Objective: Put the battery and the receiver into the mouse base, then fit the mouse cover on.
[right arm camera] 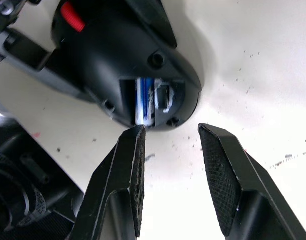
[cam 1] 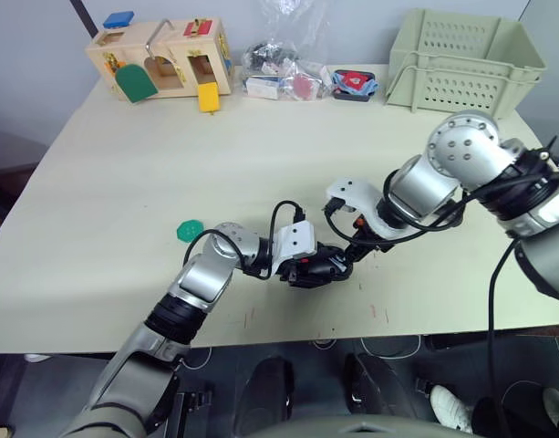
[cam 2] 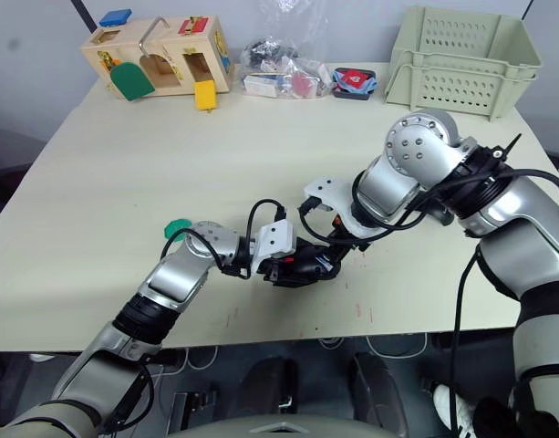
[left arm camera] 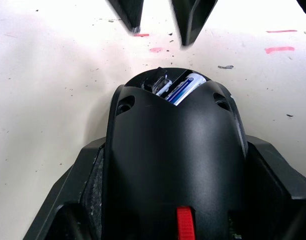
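A wooden latch-board toy (cam 1: 160, 57) stands at the table's (cam 1: 97, 182) far left corner, plastic bags of small parts (cam 1: 284, 75) along the far edge, a pale green crate (cam 1: 463, 59) at the far right corner, and a small green piece (cam 1: 189, 228) left of the table's middle.

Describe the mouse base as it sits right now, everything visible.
The mouse base is a glossy black oval plastic body with a red scroll wheel and two small screw recesses on its top. Its rear compartment is open: the blue-and-white battery lies diagonally inside, beside a small dark part in the next slot. It sits low on the table, clamped at its sides by the left gripper. The right gripper hovers at its open end, jaws apart, not touching.
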Robot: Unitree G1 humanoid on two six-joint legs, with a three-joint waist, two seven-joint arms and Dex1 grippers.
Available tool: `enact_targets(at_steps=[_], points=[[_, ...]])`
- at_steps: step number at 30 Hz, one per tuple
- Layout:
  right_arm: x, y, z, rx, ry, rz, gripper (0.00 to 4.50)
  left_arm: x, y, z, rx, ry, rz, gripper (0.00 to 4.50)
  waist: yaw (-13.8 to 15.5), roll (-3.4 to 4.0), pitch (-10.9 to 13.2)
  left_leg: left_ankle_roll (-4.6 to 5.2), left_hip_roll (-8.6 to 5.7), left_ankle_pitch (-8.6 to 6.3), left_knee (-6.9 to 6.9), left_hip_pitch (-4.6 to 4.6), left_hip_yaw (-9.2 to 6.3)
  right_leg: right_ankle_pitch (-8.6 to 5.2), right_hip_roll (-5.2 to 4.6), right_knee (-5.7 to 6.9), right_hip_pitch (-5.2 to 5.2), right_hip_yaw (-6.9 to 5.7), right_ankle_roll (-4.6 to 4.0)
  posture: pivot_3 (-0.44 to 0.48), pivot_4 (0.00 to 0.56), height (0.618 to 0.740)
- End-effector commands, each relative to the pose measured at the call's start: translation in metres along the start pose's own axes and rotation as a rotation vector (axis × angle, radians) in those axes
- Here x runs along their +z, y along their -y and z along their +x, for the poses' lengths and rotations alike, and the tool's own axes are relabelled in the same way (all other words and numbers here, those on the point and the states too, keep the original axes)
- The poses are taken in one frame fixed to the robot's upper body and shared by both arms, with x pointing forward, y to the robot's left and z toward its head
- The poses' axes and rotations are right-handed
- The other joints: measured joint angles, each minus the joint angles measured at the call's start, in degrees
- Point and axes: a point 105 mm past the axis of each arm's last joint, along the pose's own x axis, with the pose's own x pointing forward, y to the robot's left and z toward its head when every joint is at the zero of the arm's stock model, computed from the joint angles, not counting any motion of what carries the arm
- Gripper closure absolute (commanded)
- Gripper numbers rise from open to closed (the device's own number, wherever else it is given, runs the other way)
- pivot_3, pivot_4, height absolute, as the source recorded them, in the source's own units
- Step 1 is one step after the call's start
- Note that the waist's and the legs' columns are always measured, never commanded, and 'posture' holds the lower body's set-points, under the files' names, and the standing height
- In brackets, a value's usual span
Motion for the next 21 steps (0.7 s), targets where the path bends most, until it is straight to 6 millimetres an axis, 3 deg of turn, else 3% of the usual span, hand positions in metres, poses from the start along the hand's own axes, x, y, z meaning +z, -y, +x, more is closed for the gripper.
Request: enact_targets(at_steps=[1, 14, 17, 19, 21], points=[[-0.002, -0.006, -0.012, 0.034, 0.058, -0.032, 2.75, -0.024, 0.011, 0.005, -0.046, -0.075, -0.063, 1.54, 0.04, 0.0, 0.0, 0.0, 0.0, 0.0, 0.0, 0.0, -0.01, 0.0, 0.0, 0.0, 0.0, -0.01, 0.0, 0.0, 0.15, 0.74], [-0.023, 0.005, -0.015, 0.005, 0.458, -0.018, 2.75, -0.026, 0.011, 0.001, -0.04, -0.08, -0.067, 1.54, 0.03, -0.04, -0.01, 0.0, -0.01, 0.0, -0.02, 0.0, 0.02, -0.01, 0.02, -0.04, 0.01, 0.03, 0.01, 0.0, 0.15, 0.74], [-0.027, 0.009, -0.018, -0.001, 0.555, 0.006, 3.52, -0.027, 0.011, 0.0, -0.039, -0.081, -0.068, 1.54, 0.09, -0.06, -0.03, 0.0, 0.0, 0.0, -0.03, 0.02, 0.02, -0.01, 0.06, -0.03, 0.01, 0.05, 0.01, 0.0, 0.15, 0.74], [-0.027, 0.01, -0.019, 0.003, 0.647, 0.018, 4.48, -0.027, 0.011, -0.001, -0.039, -0.083, -0.069, 1.54, 0.03, -0.06, -0.03, 0.0, 0.0, 0.0, -0.03, 0.04, 0.06, -0.01, 0.07, -0.01, 0.0, 0.09, 0.01, 0.0, 0.15, 0.74], [-0.026, 0.008, -0.021, -0.003, 0.737, -0.008, 4.48, -0.028, 0.011, -0.002, -0.039, -0.083, -0.071, 1.54, 0.07, -0.06, -0.03, 0.0, 0.01, 0.0, -0.01, 0.06, 0.06, -0.01, 0.11, -0.01, 0.01, 0.1, 0.01, 0.0, 0.15, 0.74]])
